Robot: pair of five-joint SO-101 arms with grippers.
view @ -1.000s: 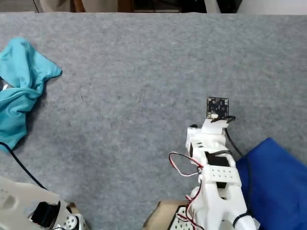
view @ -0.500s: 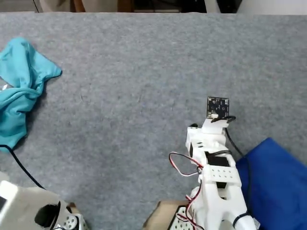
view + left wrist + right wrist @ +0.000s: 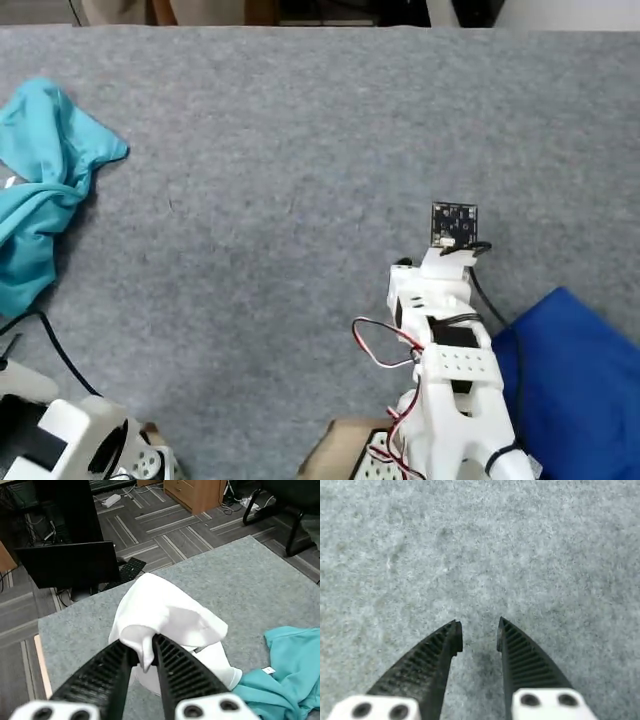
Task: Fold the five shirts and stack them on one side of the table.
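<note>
My left gripper [image 3: 144,656] is shut on a fold of a white shirt [image 3: 167,614], which is bunched up on the grey table [image 3: 240,580]. A crumpled teal shirt [image 3: 287,672] lies right beside the white one; in the high view this teal shirt [image 3: 45,190] sits at the table's left edge. A blue shirt [image 3: 575,385] lies at the near right. My right gripper [image 3: 479,636] hovers just above bare grey cloth, open, with nothing between its fingers. The right arm [image 3: 445,335] stands near the table's front, left of the blue shirt.
The grey table cover [image 3: 300,150] stretches bare across the middle and back. A cardboard piece [image 3: 335,450] lies at the front edge by the right arm's base. The left arm's base [image 3: 75,450] and a black cable [image 3: 55,350] occupy the near left corner.
The left arm's body has risen higher in the near left corner and its cable has shifted. The teal shirt's edge has changed shape slightly. The right arm has kept still.
</note>
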